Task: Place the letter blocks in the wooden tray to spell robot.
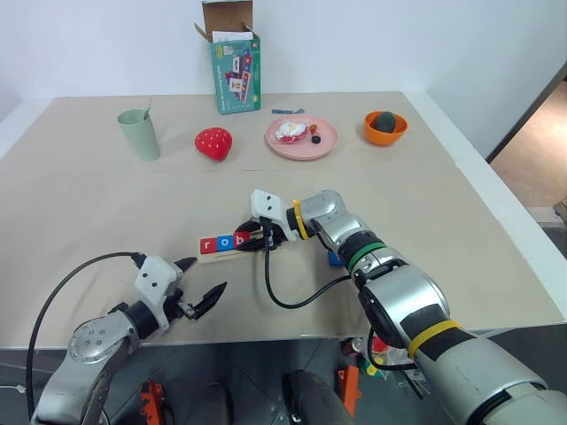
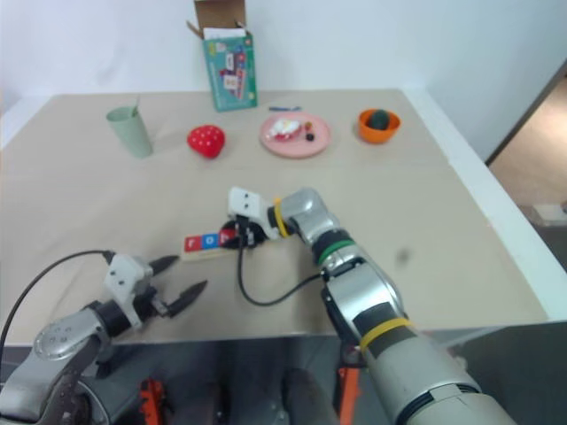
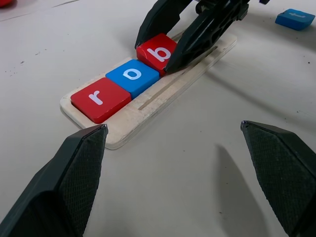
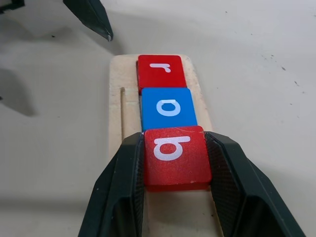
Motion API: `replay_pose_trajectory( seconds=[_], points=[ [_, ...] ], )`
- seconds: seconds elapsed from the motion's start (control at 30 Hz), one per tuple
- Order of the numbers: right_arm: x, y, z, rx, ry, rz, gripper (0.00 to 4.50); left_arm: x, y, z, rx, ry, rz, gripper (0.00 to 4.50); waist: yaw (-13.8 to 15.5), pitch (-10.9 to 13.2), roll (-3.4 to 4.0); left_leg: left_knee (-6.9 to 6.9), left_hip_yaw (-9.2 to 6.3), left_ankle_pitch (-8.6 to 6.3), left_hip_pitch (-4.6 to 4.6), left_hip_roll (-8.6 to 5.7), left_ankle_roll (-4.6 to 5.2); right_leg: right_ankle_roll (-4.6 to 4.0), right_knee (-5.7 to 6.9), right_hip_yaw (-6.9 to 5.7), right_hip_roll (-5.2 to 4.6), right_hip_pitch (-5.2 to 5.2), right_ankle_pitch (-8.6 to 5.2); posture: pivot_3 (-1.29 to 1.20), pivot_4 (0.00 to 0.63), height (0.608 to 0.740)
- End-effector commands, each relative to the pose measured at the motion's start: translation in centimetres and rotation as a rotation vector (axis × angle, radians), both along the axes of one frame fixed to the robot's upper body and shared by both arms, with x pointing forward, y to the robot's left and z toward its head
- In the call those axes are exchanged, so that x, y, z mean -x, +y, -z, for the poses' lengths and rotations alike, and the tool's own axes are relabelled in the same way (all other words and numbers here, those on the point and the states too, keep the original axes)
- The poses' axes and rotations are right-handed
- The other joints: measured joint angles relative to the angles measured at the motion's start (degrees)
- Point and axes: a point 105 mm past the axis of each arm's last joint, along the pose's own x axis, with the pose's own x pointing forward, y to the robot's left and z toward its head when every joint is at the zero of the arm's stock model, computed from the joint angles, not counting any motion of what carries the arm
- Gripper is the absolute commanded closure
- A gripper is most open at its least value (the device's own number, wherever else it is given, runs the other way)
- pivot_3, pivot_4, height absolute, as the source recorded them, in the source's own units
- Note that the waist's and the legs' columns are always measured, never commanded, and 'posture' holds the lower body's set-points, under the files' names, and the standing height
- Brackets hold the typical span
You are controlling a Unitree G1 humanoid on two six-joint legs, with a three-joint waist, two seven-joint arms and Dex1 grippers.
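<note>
On the near part of a beige table [image 1: 443, 221], a long, narrow pale-wood tray [image 3: 148, 106] lay flat with three small square letter tiles set in a row along it. A red tile with a white "r" [image 3: 100, 98] sat at the tray's left end, a blue tile with a white "o" [image 3: 132, 76] touched it, and a red tile with a white "b" [image 4: 175, 155] came third. The rest of the tray was bare wood with a thin groove running along it.

The right gripper [image 4: 175, 163] reached in from the right and pinched the red "b" tile, one black finger pressed against each opposite side of it. The left gripper [image 1: 202, 288] hovered near the table's front edge, just in front of the tray's left end, its two black fingers spread wide with nothing between them.

Another blue tile [image 3: 295, 18] lay on the table beyond the tray, apart from it; its letter could not be read.

Along the far side stood a pale green cup [image 1: 140, 134], a red strawberry toy [image 1: 213, 142], a pink round plate [image 1: 301, 149], an orange bowl [image 1: 385, 129] and an open teal cardboard box [image 1: 234, 71].
</note>
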Motion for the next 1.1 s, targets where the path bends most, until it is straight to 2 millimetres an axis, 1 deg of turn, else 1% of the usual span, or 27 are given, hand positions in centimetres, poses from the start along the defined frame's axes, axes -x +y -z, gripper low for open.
replay_pose_trajectory(
  seconds=[0.03, 0.97, 1.1],
  points=[
    [-0.3, 0.3, -0.9, -0.023, -0.048, 0.003, 2.75, 0.3, -0.2, -1.0, -0.015, -0.044, 0.021, 0.0, 0.0, 0.0, 0.0, 0.0, 0.0, 0.0, 0.0, 0.0, 0.0, 0.0, 0.0, 0.0, 0.0, 0.0, 0.0, 0.0, 0.15, 0.74],
    [1.0, -0.1, 1.5, 0.029, 0.033, -0.048, 2.75, 0.5, -0.2, -0.6, -0.009, -0.033, 0.02, 0.0, 0.0, 0.0, 0.0, 0.0, 0.01, 0.0, 0.05, 0.0, 0.0, 0.0, 0.0, 0.01, 0.0, 0.04, 0.0, 0.0, 0.15, 0.74],
    [0.7, -0.2, 1.6, 0.026, 0.029, -0.026, 2.75, 0.3, -0.3, -1.2, 0.011, -0.058, 0.021, 0.0, 0.0, 0.0, 0.0, 0.0, 0.01, 0.0, 0.06, 0.0, 0.0, 0.0, 0.0, 0.01, 0.0, 0.04, 0.0, 0.0, 0.15, 0.74]
  ],
)
